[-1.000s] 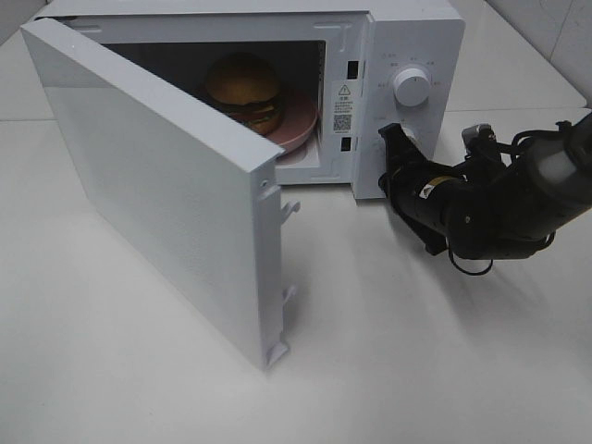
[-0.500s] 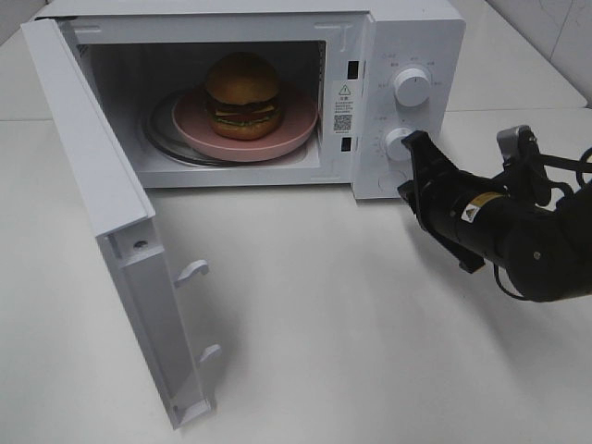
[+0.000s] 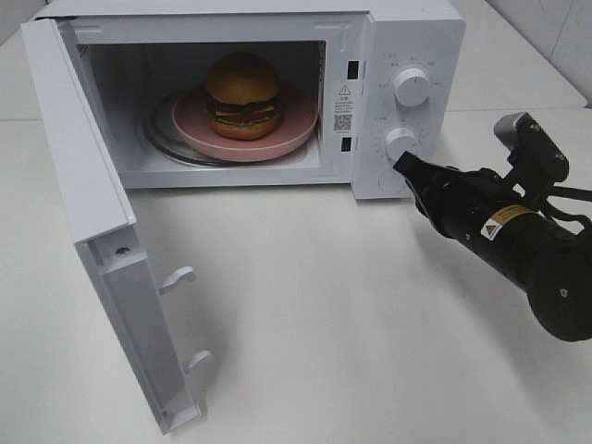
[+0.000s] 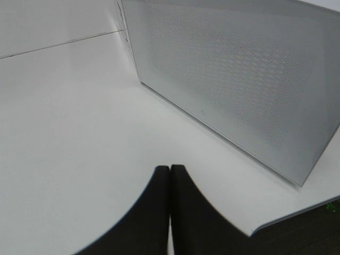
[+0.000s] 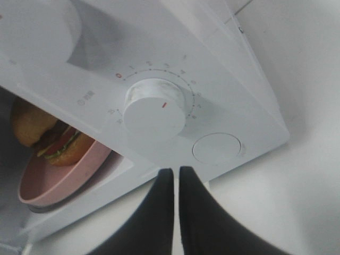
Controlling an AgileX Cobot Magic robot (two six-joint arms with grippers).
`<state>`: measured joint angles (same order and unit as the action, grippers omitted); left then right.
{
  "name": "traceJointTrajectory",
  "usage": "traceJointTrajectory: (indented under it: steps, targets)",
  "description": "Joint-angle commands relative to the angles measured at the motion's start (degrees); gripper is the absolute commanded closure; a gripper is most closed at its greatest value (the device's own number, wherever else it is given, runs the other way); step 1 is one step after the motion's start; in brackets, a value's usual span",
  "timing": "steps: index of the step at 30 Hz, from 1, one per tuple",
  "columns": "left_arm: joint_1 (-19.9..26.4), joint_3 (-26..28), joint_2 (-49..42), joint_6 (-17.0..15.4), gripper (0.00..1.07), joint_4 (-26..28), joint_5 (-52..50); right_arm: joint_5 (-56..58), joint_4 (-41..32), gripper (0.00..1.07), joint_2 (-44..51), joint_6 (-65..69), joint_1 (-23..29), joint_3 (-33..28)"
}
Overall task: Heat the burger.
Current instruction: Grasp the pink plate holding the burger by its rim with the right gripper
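The burger (image 3: 242, 92) sits on a pink plate (image 3: 287, 132) inside the open white microwave (image 3: 407, 37). My right gripper (image 3: 404, 165) is shut and empty, its tip just in front of the control panel, below the lower knob (image 3: 400, 142). In the right wrist view the shut fingers (image 5: 175, 171) point at the panel under that knob (image 5: 154, 109), beside a round button (image 5: 218, 147); the burger (image 5: 48, 139) and the plate (image 5: 58, 180) show through the opening. My left gripper (image 4: 170, 170) is shut on nothing, near a white perforated panel (image 4: 239, 79) of the microwave.
The microwave door (image 3: 92, 213) stands swung wide open to the left, reaching toward the table's front. An upper knob (image 3: 411, 85) sits above the lower one. The white table (image 3: 370, 351) stretches in front of the microwave. My right arm (image 3: 518, 240) lies across the right side.
The door has swung from half open to wide open, uncovering the burger and plate. My right arm has turned and drawn back to the right, its tip a little higher on the panel.
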<state>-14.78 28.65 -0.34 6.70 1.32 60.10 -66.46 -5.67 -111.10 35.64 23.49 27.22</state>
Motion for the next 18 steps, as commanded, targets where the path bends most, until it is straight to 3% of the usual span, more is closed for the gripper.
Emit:
traceJointTrajectory:
  steps: [1,9,18]
  targets:
    - [0.29,-0.17,-1.15,-0.17,1.06,0.29,-0.86,-0.52,0.74,1.03,0.52,-12.43,-0.23,-0.23]
    - [0.29,-0.17,-1.15,-0.17,1.06,0.29,-0.86,0.97,7.05,1.00,0.52,-30.71,-0.23,-0.23]
    - [0.29,-0.17,-1.15,-0.17,1.06,0.29,-0.86,6.93,7.79,0.98,0.52,-36.44,-0.23,-0.23]
